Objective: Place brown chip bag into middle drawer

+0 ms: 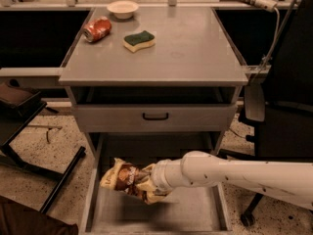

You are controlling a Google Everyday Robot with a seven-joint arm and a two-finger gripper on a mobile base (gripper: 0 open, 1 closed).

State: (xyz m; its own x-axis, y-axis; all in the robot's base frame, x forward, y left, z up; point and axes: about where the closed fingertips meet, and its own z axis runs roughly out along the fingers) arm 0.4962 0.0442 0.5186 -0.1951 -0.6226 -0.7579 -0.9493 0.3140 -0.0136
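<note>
The brown chip bag (125, 176) is crinkly, dark brown with cream ends, and hangs above the left half of the open middle drawer (191, 211), casting a shadow on its plain grey floor. My gripper (146, 184) reaches in from the right on a white arm and is shut on the bag's right end. The bag covers most of the fingers. The bag is clear of the drawer floor and walls.
Above the open drawer is a grey drawer front with a black handle (155, 116). On the cabinet top (186, 53) lie a red soda can (97, 28), a green-and-yellow sponge (139, 39) and a white bowl (122, 8). A black chair (281, 126) stands right, a black stand leg (63, 179) left.
</note>
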